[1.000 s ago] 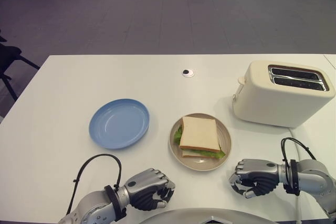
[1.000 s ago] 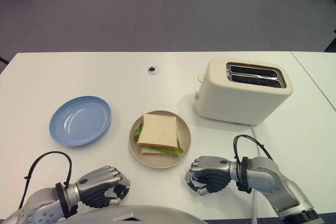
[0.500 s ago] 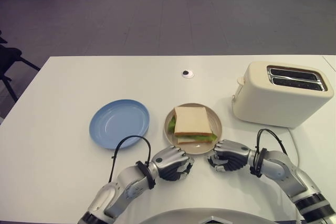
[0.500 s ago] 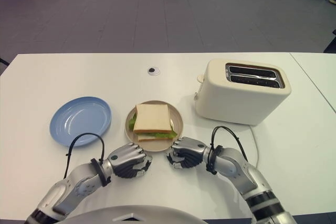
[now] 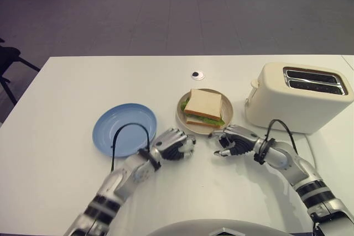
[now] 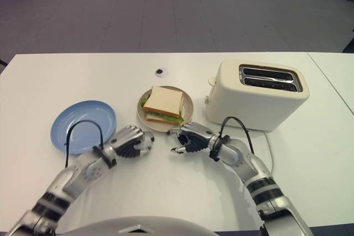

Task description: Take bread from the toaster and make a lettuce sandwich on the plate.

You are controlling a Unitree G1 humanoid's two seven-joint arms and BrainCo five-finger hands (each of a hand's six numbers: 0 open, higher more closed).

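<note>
The sandwich (image 5: 203, 108) sits on the tan plate (image 5: 228, 113) in the middle of the frame, just above both hands. The left hand (image 5: 174, 146) is curled and the right hand (image 5: 232, 141) is half open; both hold nothing, each about as near. The top bread is square and white, and green lettuce (image 5: 210, 119) peeks out underneath
</note>
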